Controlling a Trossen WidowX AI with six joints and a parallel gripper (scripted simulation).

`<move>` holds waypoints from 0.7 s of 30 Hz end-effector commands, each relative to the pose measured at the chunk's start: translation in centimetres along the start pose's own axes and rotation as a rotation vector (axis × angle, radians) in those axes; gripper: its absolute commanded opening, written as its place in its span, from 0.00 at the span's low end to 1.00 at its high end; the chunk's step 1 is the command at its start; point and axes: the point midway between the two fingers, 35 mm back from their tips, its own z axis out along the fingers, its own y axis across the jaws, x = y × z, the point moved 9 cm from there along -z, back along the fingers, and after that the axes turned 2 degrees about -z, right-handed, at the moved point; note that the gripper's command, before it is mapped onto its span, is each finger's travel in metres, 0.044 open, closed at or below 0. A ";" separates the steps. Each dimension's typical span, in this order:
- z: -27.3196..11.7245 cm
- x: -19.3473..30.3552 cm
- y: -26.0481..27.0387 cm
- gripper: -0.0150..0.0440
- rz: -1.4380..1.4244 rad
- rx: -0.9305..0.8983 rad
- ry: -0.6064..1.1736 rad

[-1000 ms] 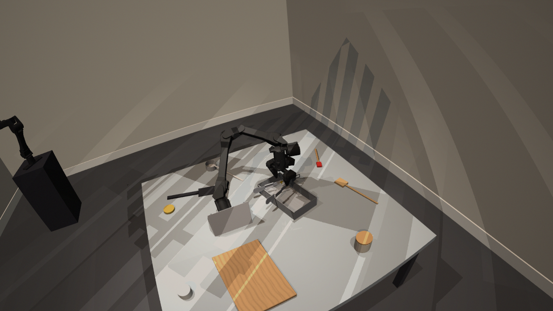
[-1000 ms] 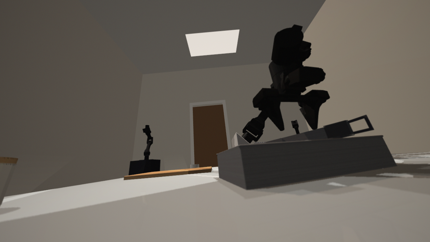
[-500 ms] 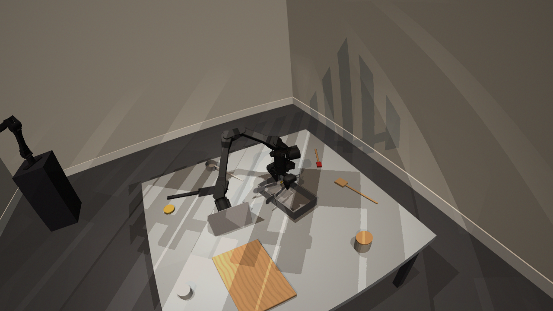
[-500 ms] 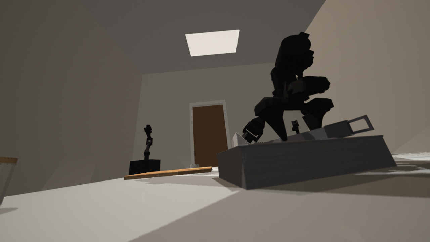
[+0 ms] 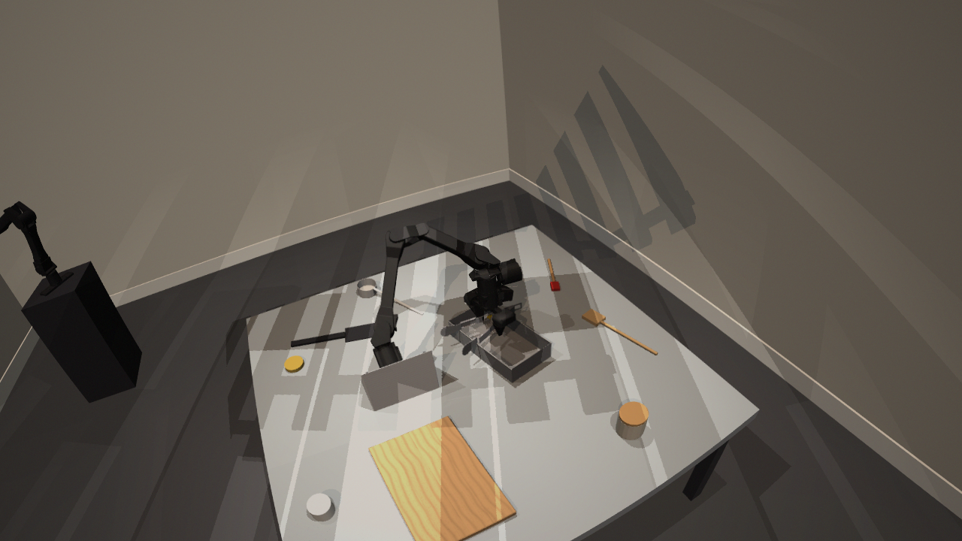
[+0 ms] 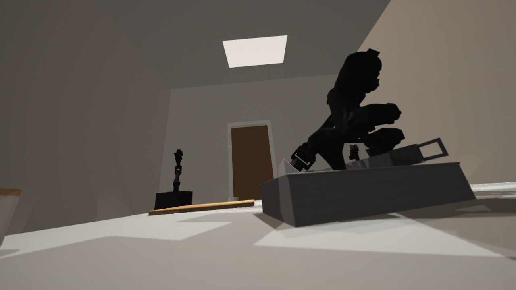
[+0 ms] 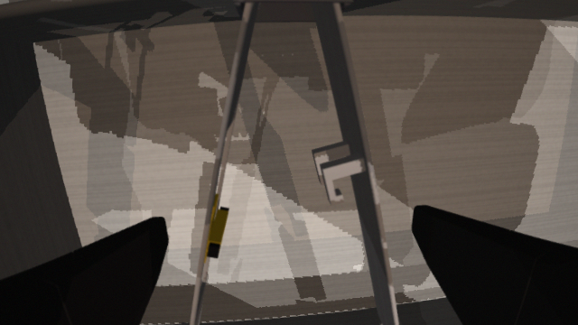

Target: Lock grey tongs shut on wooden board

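Note:
The grey tongs [image 5: 467, 349] [image 6: 407, 155] [image 7: 344, 90] lie open across the roasting tin [image 5: 531, 363] [image 6: 360, 194], hinge end raised over the rim in the exterior view. In the wrist view their arms spread towards the bottom edge; a small hook [image 7: 343, 169] is on the right arm and a yellow piece [image 7: 218, 227] on the left. My gripper [image 5: 487, 322] [image 6: 357, 164] [image 7: 292, 225] is open and points down over the tin, one finger on each side of both arms, nothing gripped. The wooden board [image 5: 437, 470] [image 6: 202, 207] lies flat apart from the tin, with nothing on it.
A grey upright panel [image 5: 403, 381] stands by the arm's base, left of the tin in the top view. A jar with an orange lid [image 5: 632, 420], a wooden turner [image 5: 628, 337], a red-headed brush [image 5: 555, 285], a small pan [image 5: 366, 289], a yellow disc [image 5: 294, 364] and a white cylinder [image 5: 320, 506] are around.

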 end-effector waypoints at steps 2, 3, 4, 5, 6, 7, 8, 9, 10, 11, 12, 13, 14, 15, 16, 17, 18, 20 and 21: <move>1.0 0.3 0.1 1.00 0.008 -0.009 0.004; 1.2 0.3 0.1 1.00 0.008 -0.010 0.004; 1.4 0.3 0.1 1.00 0.008 -0.010 0.004; 1.5 0.4 0.1 1.00 0.008 -0.010 0.004; 1.6 0.4 0.1 1.00 0.008 -0.011 0.004; 1.7 0.4 0.1 1.00 0.008 -0.011 0.004; 1.7 0.4 0.1 1.00 0.008 -0.011 0.004; 1.7 0.4 0.1 1.00 0.008 -0.011 0.004; 1.7 0.4 0.1 1.00 0.008 -0.011 0.004; 1.4 0.2 0.1 0.96 0.000 -0.004 0.002; 1.4 0.2 0.1 0.91 0.000 -0.004 0.002; 1.4 0.2 0.1 0.87 0.000 -0.004 0.002; 1.4 0.2 0.1 0.82 0.000 -0.004 0.002; 1.4 0.2 0.1 0.78 0.000 -0.004 0.002; 1.4 0.2 0.1 0.77 0.000 -0.004 0.002; 1.4 0.2 0.1 0.75 0.000 -0.004 0.002; 1.4 0.2 0.1 0.74 0.000 -0.004 0.002; 1.4 0.2 0.1 0.72 0.000 -0.004 0.002; 1.4 0.2 0.1 0.71 0.000 -0.004 0.002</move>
